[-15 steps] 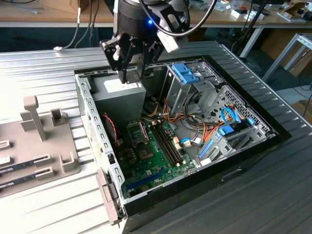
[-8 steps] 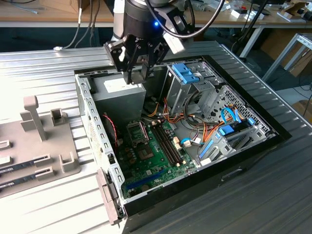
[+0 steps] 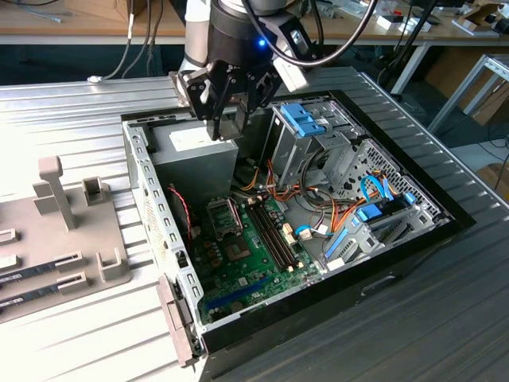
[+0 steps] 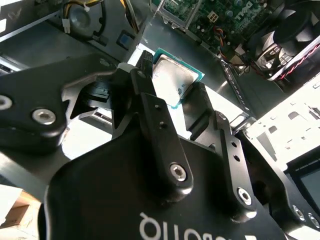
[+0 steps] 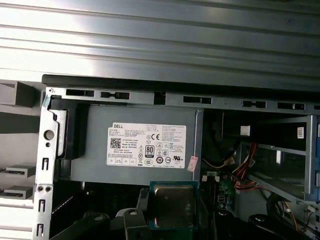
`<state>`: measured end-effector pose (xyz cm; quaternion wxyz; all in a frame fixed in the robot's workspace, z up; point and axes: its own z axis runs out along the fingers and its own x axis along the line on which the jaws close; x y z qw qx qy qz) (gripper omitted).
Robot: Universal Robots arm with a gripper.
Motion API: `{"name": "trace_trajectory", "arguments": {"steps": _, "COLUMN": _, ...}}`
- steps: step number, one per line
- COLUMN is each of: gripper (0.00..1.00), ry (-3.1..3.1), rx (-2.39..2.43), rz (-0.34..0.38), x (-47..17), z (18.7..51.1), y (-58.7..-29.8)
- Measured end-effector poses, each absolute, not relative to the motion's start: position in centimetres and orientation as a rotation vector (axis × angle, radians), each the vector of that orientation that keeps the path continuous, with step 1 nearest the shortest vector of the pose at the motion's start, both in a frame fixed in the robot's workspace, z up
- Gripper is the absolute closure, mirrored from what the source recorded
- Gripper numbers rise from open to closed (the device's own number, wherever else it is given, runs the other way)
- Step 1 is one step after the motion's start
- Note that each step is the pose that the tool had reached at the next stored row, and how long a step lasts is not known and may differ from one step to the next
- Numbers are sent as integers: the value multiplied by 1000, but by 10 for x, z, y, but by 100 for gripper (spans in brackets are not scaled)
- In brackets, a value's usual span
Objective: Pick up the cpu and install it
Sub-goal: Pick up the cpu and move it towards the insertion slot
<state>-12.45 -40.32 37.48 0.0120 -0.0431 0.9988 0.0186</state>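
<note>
The cpu (image 4: 172, 79) is a small square chip with a silvery top and a thin green rim, held by its edges between my two black fingers. In the first wrist view the cpu (image 5: 172, 205) hangs just in front of the grey power-supply box (image 5: 135, 145). My gripper (image 3: 228, 127) hovers over the back corner of the open computer case, above the power-supply box (image 3: 195, 159). The gripper (image 4: 172, 82) is shut on the chip. The motherboard's metal-framed socket (image 3: 223, 215) lies lower in the case, nearer the camera than the gripper.
Long memory slots (image 3: 274, 235) sit beside the socket. A drive cage with a blue latch (image 3: 306, 119) and bundled cables (image 3: 318, 215) stand at the exterior view's right. A grey parts fixture (image 3: 64, 231) lies outside the case (image 3: 151, 215) at the left.
</note>
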Motion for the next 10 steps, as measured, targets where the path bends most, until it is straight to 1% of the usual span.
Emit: {"name": "trace_trajectory", "arguments": {"steps": 10, "gripper": 53, "ry": 3114, "rx": -135, "rz": 58, "x": -120, "z": 374, "y": -404}}
